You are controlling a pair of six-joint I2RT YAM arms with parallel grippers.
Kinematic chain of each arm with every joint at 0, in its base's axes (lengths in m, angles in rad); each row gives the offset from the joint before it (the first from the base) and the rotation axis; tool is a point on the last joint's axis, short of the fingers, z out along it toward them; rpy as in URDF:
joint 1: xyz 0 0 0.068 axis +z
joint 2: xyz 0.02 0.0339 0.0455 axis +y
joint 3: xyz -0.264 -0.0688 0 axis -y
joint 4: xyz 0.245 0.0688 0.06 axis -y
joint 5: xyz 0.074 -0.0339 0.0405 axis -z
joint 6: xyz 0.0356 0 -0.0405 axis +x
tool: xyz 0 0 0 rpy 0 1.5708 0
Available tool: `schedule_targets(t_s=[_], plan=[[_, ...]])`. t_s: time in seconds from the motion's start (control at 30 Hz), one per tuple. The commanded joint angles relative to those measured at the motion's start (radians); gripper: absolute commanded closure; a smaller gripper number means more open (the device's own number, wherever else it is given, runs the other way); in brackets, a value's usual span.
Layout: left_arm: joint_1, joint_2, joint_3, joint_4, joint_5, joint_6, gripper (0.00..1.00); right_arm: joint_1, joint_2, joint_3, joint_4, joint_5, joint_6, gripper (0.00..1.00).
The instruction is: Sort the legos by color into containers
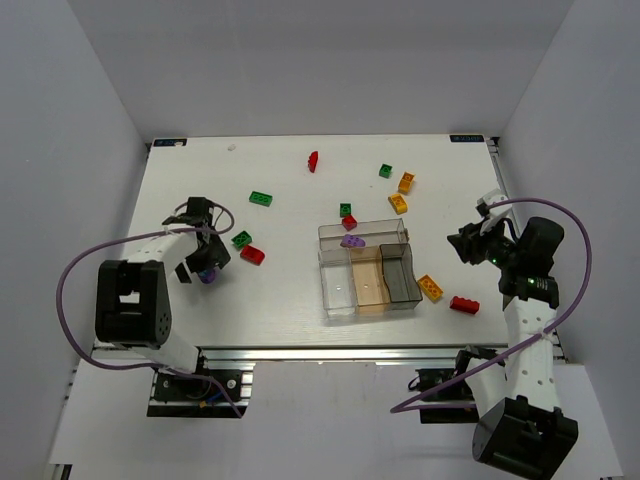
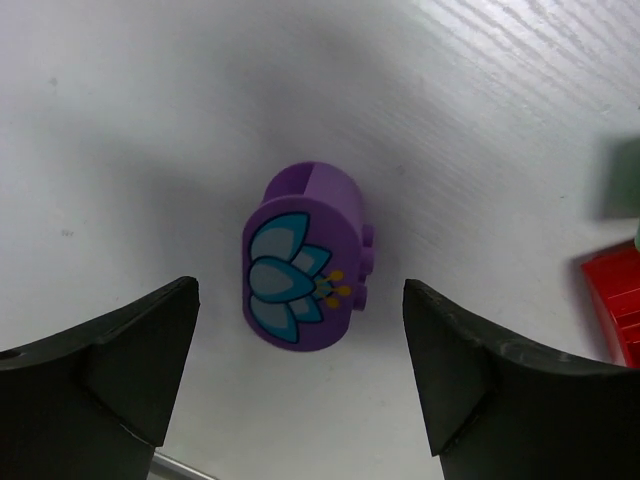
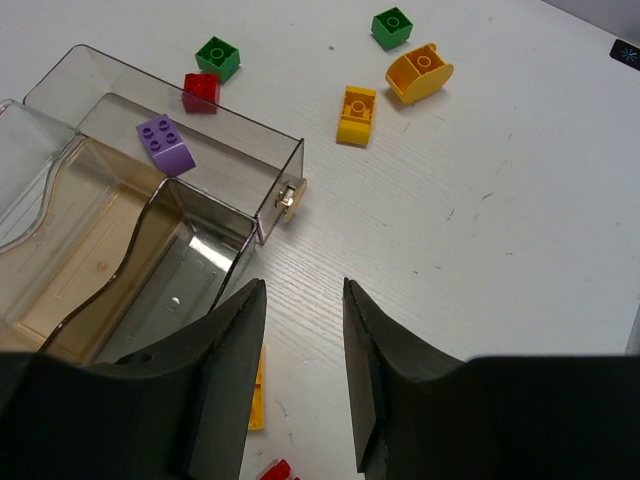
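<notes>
The left gripper (image 2: 298,295) was wide open and held nothing; the lilac rounded piece (image 2: 303,255) lay on the table (image 2: 140,110) between its fingers (image 2: 120,360), touching neither and slightly nearer the finger on the right of the wrist view. The piece's long axis ran roughly along the fingers, away from the wrist, so a closing stroke would probably meet its studded side and the flat side opposite across the short dimension. The tray (image 1: 338,292) lay well to this arm's right, nearer the right gripper (image 3: 303,292), which was empty with its jaws narrowly parted.
</notes>
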Motion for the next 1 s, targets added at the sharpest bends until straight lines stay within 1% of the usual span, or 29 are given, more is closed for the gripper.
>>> schedule_targets(t_s=[0.0,0.03,0.07,0.13,0.17,0.23,0.3,0.33,0.4,0.43,0.47,0.5,0.53,0.57,0.6,0.63,0.67,0.7,0.73,0.77,0.8,0.87,0.9,0.97], plan=[[0.009,0.007,0.0,0.07,0.056,0.048,0.09,-0.01,-0.02,0.034,0.007,-0.024,-0.004,0.58],[0.009,0.017,0.005,0.073,0.056,0.049,0.14,-0.012,-0.021,0.034,0.004,-0.024,-0.005,0.58],[0.009,0.027,0.008,0.077,0.058,0.053,0.22,-0.015,-0.021,0.033,0.005,-0.024,-0.005,0.58],[0.009,0.057,0.02,0.069,0.05,0.056,0.28,-0.016,-0.021,0.033,0.005,-0.025,-0.007,0.58],[0.009,0.065,0.02,0.066,0.047,0.056,0.34,-0.019,-0.021,0.034,0.005,-0.028,-0.007,0.58],[0.009,0.074,0.019,0.066,0.042,0.053,0.37,-0.021,-0.024,0.034,0.005,-0.033,-0.008,0.58],[0.009,0.07,0.012,0.07,0.048,0.051,0.44,-0.027,-0.026,0.033,0.005,-0.036,-0.008,0.58],[0.009,0.062,0.008,0.072,0.061,0.051,0.52,-0.029,-0.026,0.033,0.004,-0.04,-0.008,0.58],[0.009,0.036,0.012,0.07,0.071,0.054,0.64,-0.033,-0.026,0.033,0.004,-0.044,-0.008,0.58],[0.009,0.022,0.018,0.064,0.097,0.059,0.79,-0.033,-0.027,0.033,0.002,-0.05,-0.008,0.58],[0.009,0.009,0.043,0.058,0.117,0.066,0.9,-0.036,-0.027,0.031,0.002,-0.051,-0.007,0.58],[-0.011,-0.028,0.054,0.061,0.154,0.121,0.99,-0.038,-0.027,0.031,0.002,-0.06,-0.01,0.58],[-0.011,-0.057,0.063,0.076,0.292,0.164,1.0,-0.039,-0.027,0.031,-0.001,-0.065,-0.011,0.58],[-0.02,-0.085,0.063,0.14,0.417,0.209,1.0,-0.042,-0.027,0.029,-0.002,-0.07,-0.014,0.59],[-0.02,-0.149,0.046,0.199,0.552,0.3,1.0,-0.041,-0.027,0.029,-0.004,-0.074,-0.019,0.6],[-0.02,-0.178,0.029,0.263,0.796,0.341,1.0,-0.041,-0.029,0.028,-0.004,-0.076,-0.019,0.6],[-0.032,-0.198,0.017,0.321,0.906,0.373,1.0,-0.042,-0.03,0.028,-0.005,-0.076,-0.02,0.6],[-0.041,-0.215,-0.021,0.456,1.029,0.435,1.0,-0.044,-0.029,0.026,-0.004,-0.077,-0.019,0.6],[-0.057,-0.213,-0.024,0.5,1.1,0.466,1.0,-0.044,-0.027,0.023,-0.004,-0.077,-0.02,0.6],[-0.095,-0.202,-0.011,0.498,1.16,0.502,1.0,-0.045,-0.027,0.023,-0.001,-0.077,-0.019,0.6],[-0.112,-0.188,0.035,0.498,1.16,0.59,1.0,-0.048,-0.024,0.022,-0.001,-0.076,-0.019,0.6],[-0.156,-0.119,0.102,0.402,1.151,0.658,1.0,-0.048,-0.023,0.02,0.001,-0.074,-0.019,0.6],[-0.17,-0.092,0.167,0.391,1.144,0.706,1.0,-0.048,-0.018,0.022,0.002,-0.07,-0.019,0.6],[-0.204,-0.012,0.239,0.35,1.134,0.75,1.0,-0.05,-0.015,0.02,0.004,-0.065,-0.019,0.6]])
